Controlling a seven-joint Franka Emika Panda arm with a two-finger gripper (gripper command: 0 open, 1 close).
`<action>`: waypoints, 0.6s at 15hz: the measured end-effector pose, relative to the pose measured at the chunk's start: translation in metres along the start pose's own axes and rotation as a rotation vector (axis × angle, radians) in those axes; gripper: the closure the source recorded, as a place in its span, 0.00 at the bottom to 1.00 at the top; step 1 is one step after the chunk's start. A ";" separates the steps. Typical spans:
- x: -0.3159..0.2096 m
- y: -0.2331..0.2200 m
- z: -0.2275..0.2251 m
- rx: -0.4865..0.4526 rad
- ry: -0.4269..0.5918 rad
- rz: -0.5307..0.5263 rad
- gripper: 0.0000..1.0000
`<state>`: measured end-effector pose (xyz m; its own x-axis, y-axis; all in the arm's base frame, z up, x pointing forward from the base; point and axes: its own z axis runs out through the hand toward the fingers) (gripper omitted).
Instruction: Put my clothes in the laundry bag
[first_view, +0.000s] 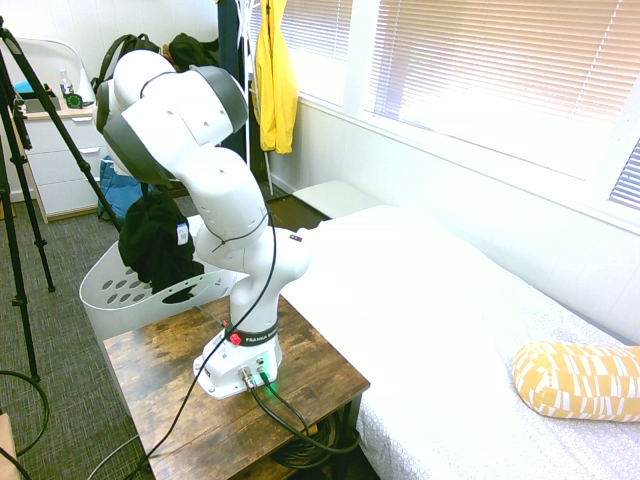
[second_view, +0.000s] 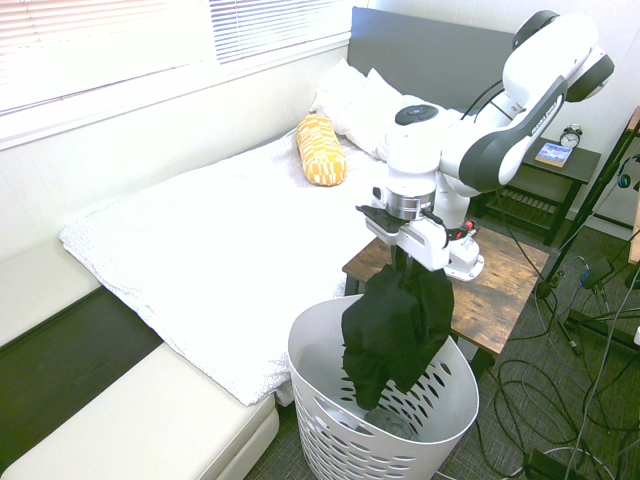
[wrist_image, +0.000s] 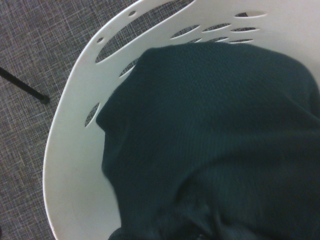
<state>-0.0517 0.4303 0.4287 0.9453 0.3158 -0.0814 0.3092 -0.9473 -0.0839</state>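
Hand (second_view: 402, 262) at the black clothes' (second_view: 396, 325) top.

A yellow-patterned pillow (second_view: 321, 151) lies on the white bed (second_view: 220, 250).

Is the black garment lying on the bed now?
No, the black garment hangs from the claw over the white basket.

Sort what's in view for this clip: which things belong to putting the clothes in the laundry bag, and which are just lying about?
Part of the job:
- black clothes
- white laundry basket
- gripper, above the basket with the clothes hanging beneath it

Just lying about:
- yellow-and-white pillow
- yellow garment
- alarm clock
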 end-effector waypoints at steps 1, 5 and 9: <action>0.003 0.002 0.000 0.002 -0.002 0.008 0.00; 0.038 0.021 0.000 -0.019 0.042 0.059 0.00; 0.137 0.096 -0.007 -0.084 0.140 0.182 0.00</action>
<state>0.1078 0.3826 0.4165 0.9896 0.1344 0.0518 0.1344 -0.9909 0.0032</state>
